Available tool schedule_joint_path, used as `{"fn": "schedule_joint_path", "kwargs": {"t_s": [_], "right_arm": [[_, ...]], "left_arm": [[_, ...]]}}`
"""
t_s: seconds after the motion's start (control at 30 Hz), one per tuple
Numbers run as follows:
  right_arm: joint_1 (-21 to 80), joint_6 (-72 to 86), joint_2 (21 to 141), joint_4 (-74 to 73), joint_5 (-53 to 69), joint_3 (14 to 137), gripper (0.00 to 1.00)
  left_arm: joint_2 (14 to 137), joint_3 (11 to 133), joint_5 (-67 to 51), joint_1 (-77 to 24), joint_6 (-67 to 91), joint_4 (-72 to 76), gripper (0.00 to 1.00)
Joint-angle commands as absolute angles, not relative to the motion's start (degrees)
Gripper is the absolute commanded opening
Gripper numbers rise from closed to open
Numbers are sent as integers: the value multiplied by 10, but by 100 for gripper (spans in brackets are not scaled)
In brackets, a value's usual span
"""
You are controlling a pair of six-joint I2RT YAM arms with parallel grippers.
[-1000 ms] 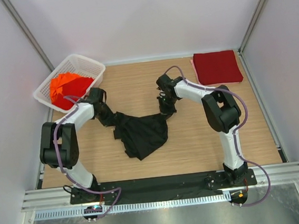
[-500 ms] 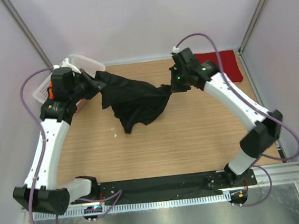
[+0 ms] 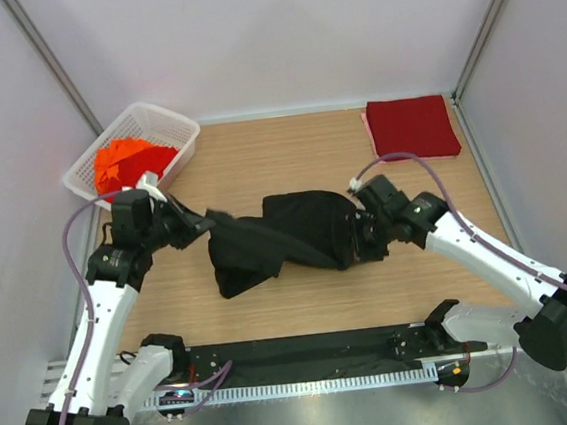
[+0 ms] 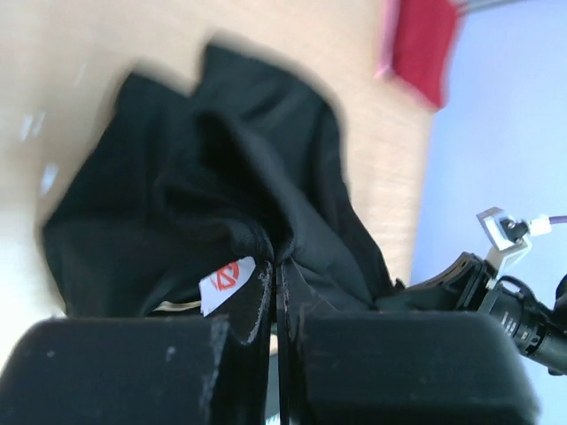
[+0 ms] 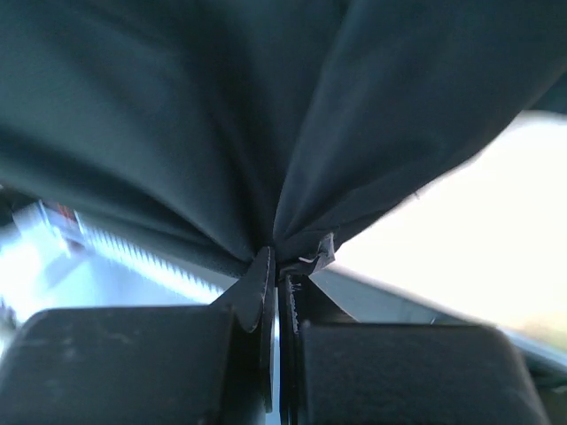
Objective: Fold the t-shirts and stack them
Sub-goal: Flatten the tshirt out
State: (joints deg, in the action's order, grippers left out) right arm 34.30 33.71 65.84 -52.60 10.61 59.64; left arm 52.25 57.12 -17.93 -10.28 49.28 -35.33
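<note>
The black t-shirt (image 3: 284, 239) stretches bunched over the middle of the wooden table (image 3: 258, 160); the left gripper (image 3: 204, 221) pinches its left edge; the right gripper (image 3: 359, 233) pinches its right edge, fingers pressed onto cloth.

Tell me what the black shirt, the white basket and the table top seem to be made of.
Black t-shirt: soft matte cloth, likely cotton knit; it drapes in loose folds. Basket: white plastic by the look, a rigid moulded lattice. Table: wood or wood-look laminate; pale grain, low sheen.
</note>
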Motion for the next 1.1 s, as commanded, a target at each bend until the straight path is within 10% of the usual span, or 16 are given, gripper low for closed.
{"fn": "schedule_joint_path", "kwargs": {"t_s": [0.0, 0.7, 1.07], "right_arm": [[399, 376, 621, -490, 244, 523, 1], [487, 359, 803, -405, 360, 687, 1], [507, 408, 990, -351, 432, 962, 1]], "left_arm": [[466, 529, -192, -99, 514, -388, 0], [606, 814, -230, -100, 517, -365, 0], [676, 1073, -183, -99, 483, -439, 0]]}}
